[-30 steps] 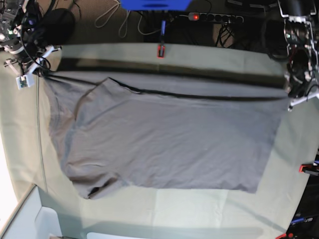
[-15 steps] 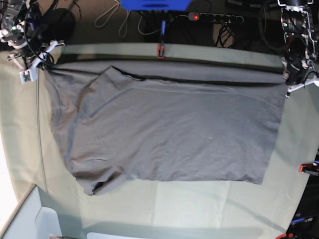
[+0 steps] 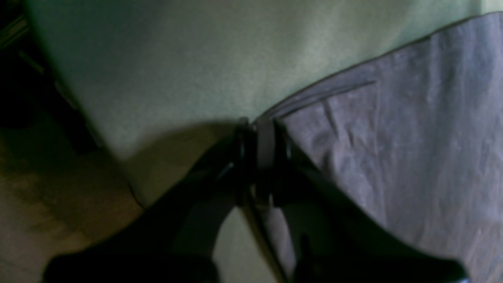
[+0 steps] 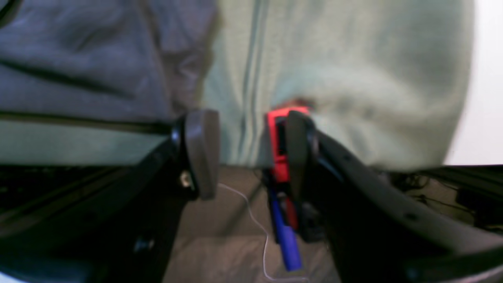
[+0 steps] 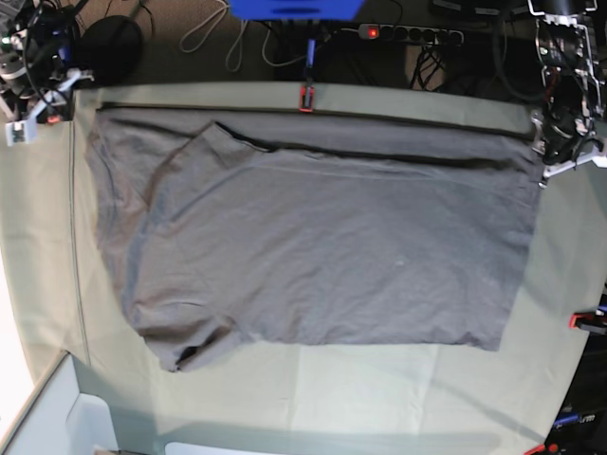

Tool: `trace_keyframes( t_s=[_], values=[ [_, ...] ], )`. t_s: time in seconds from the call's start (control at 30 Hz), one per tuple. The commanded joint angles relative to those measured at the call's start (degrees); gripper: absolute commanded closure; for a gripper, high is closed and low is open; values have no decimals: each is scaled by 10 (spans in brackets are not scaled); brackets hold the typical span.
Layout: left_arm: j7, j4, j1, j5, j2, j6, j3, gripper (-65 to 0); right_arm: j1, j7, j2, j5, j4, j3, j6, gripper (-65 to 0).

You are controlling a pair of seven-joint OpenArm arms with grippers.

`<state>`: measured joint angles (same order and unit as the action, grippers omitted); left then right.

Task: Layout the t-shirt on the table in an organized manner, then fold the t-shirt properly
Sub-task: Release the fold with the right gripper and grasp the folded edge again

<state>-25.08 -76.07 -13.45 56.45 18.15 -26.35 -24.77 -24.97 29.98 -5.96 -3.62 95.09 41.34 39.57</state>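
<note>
We see the plain dark grey soft cotton t-shirt [image 5: 313, 237] lying spread across the middle of the large surface covered in pale grey-green creased cloth [image 5: 379, 398]. The shirt lies sideways in the base view: its hem runs down that view's right side, and a crumpled sleeve sits at the lower left. Along the far edge of the surface the fabric is doubled into a long fold with a dark shadow line beneath it. The body of the shirt is mostly flat, with soft wrinkles.

We find the left gripper [image 3: 259, 135] at the shirt's far right corner in the base view [image 5: 555, 152]. In the left wrist view its jaws are clenched on a thin strip of the grey fabric at the hem corner, with the cloth-covered surface showing just beyond.

We find the right gripper [image 4: 245, 151] at the far left corner of the surface in the base view [image 5: 33, 109]. In the right wrist view its jaws stand apart and released, with nothing between them; the grey shirt lies up and to the left of them, apart from the fingertips [image 4: 202, 149].

A red clamp with a blue handle [image 4: 281, 173] shows just beside the right jaw at the surface's edge. Another red clamp [image 5: 305, 97] grips the far edge, and a black power strip [image 5: 408, 34] lies on the floor beyond.
</note>
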Motion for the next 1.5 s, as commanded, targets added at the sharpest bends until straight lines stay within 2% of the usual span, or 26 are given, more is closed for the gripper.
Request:
trace_keyframes(
  t_s=[0.0, 0.07, 0.2, 0.4, 0.6, 0.87, 1.13, 1.2, 1.3, 1.37, 1.47],
  values=[
    [6, -10, 3, 6, 11, -6, -5, -35, -6, -14, 10, -10, 26, 4, 4, -284],
    [6, -10, 3, 6, 11, -6, -5, -35, -11, -14, 32, -10, 65, -5, 4, -285],
    [8, -10, 3, 6, 11, -6, -5, -33, -5, -14, 75, -8, 109, -66, 4, -287],
    [4, -10, 14, 6, 11, -7, -5, -33, 35, -14, 110, -8, 54, -126, 4, -287],
    [4, -3, 15, 5, 11, -9, -5, -38, 55, -14, 114, -8, -23, -167, 4, -287],
    [6, -6, 15, 5, 11, -8, -5, -38, 37, -17, 115, -8, -25, -221, 4, -287],
    [4, -10, 22, 5, 11, -7, -5, -45, 35, -17, 115, -8, -25, -221, 4, -287],
    [4, -4, 28, 5, 11, -10, -5, -91, 35, -18, 115, -8, -25, -221, 4, -287],
    [4, -4, 29, 5, 10, -11, -5, -221, 35, -18, 114, -8, -25, -221, 4, -287],
    [4, -4, 29, 5, 10, -11, -5, -285, 35, -18, 114, -8, -25, -221, 4, -286],
    [4, -5, 29, 5, 10, -11, -4, -300, 36, -18, 114, -8, -25, -222, 4, -287]
  ],
)
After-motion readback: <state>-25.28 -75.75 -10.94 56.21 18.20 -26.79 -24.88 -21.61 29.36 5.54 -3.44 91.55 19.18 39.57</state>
